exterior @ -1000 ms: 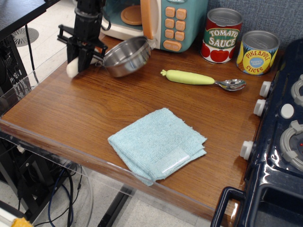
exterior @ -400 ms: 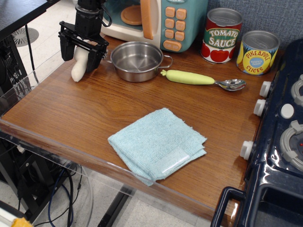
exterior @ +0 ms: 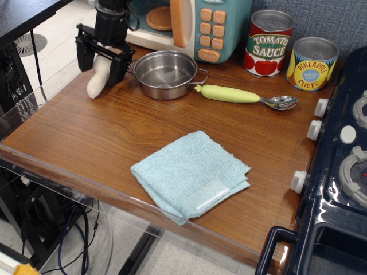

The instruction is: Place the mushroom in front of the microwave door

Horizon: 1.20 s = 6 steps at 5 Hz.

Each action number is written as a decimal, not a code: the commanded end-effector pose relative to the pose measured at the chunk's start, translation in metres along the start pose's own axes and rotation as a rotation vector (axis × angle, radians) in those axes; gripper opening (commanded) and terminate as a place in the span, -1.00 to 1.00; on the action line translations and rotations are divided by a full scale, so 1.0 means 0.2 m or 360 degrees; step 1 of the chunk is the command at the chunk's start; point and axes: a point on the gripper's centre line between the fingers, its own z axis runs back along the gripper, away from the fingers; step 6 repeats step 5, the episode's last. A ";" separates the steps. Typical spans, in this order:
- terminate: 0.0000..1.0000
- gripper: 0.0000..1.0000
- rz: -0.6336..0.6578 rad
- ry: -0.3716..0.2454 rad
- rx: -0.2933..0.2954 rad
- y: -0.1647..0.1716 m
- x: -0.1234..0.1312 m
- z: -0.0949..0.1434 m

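The mushroom point(exterior: 96, 80) lies on the wooden table at the far left, its cream stem pointing toward me and its cap mostly hidden behind the gripper. My gripper point(exterior: 104, 59) stands over its upper end, fingers spread on either side without squeezing it. The microwave door point(exterior: 179, 22) is closed, cream with an orange handle, to the right of the gripper. The teal microwave body point(exterior: 221, 23) with orange buttons stands behind it.
A steel pot point(exterior: 166, 73) sits right of the mushroom. A green-handled spoon point(exterior: 238, 94), a tomato sauce can point(exterior: 269, 43) and a pineapple can point(exterior: 311, 63) lie further right. A blue cloth point(exterior: 192, 175) is near the front edge. A toy stove point(exterior: 338, 172) borders the right.
The gripper has opened from its hold on the mushroom and shifted slightly right. The pot, tilted a second ago, has settled flat.
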 end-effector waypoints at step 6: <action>1.00 1.00 -0.0068 -0.0288 0.0133 0.08 -0.12 0.41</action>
